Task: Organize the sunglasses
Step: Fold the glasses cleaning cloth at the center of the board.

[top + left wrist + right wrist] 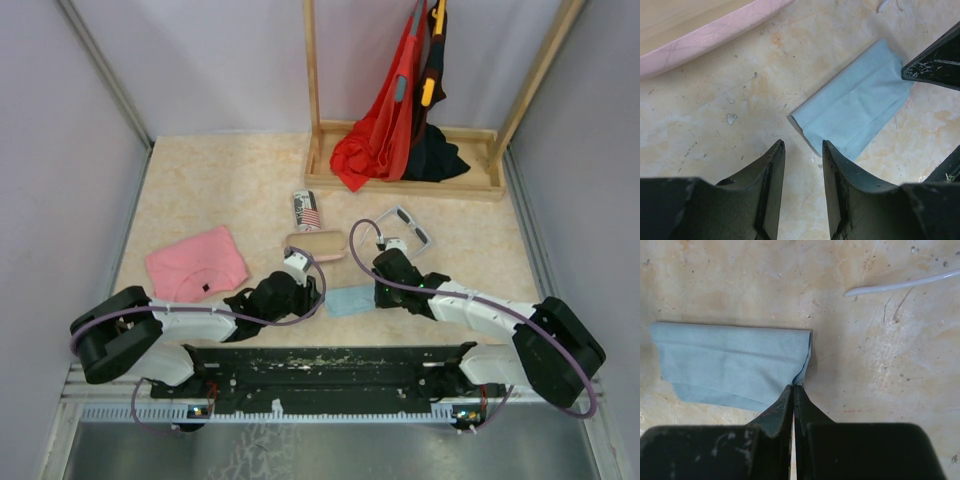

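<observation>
Your right gripper (794, 390) was clenched at the cloth (730, 360), left gripper (803, 147) released; the light, brittle-looking sunglasses (410, 228) wanted a frame grip.

A robotics lab cell: plain grey walls (60, 150) box in a beige table (200, 180) bearing two bolted arms (480, 315).

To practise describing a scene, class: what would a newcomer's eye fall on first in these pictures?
The bright red fabric hanging from the wooden rack at the back, just right of the middle, stands out first. Next, mid-table, comes the small folded light-blue cloth, its corner pinched by the shut right gripper while the open left gripper hovers beside it. Just beyond lie chunky white-framed sunglasses with dark lenses.
</observation>
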`<state>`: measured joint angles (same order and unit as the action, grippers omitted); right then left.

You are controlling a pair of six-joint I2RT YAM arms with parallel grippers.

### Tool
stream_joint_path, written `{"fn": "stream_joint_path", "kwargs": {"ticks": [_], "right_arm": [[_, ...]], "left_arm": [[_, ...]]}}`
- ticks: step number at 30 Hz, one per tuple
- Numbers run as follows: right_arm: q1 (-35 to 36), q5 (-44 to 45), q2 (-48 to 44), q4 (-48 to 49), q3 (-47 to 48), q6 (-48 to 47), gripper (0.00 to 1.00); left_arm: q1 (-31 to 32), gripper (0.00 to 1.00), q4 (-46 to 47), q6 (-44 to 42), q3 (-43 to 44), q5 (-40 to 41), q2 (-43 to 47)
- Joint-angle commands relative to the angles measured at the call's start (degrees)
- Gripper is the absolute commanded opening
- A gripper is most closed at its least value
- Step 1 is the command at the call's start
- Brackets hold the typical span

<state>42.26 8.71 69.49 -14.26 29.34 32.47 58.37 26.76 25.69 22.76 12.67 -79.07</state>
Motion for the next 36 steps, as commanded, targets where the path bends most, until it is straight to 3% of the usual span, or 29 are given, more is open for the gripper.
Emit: {"fn": "stream_joint_path", "kwargs": {"ticks": [1,18,26,36], "right_arm": [[0.6,1.7,-1.8,-0.2,2.6,-0.8,0.00],[0.6,0.2,-1.0,0.9,2.3,-0.8,0.13],[0.6,0.5,-0.6,0.4,2.3,-0.8,0.00],[0.5,3.3,-1.0,-1.8,3.1,-1.3,0.00]], "left_arm": [[0.0,0.42,-0.4,-0.3,1.1,0.2,-0.1],[-0.1,0.42,-0.7,-0.3,1.1,0.2,-0.1],[0.0,0.42,-0.6,-0.3,1.1,0.1,-0.3],[0.0,0.42,-0.7,-0.5,1.2,0.2,-0.1]]}}
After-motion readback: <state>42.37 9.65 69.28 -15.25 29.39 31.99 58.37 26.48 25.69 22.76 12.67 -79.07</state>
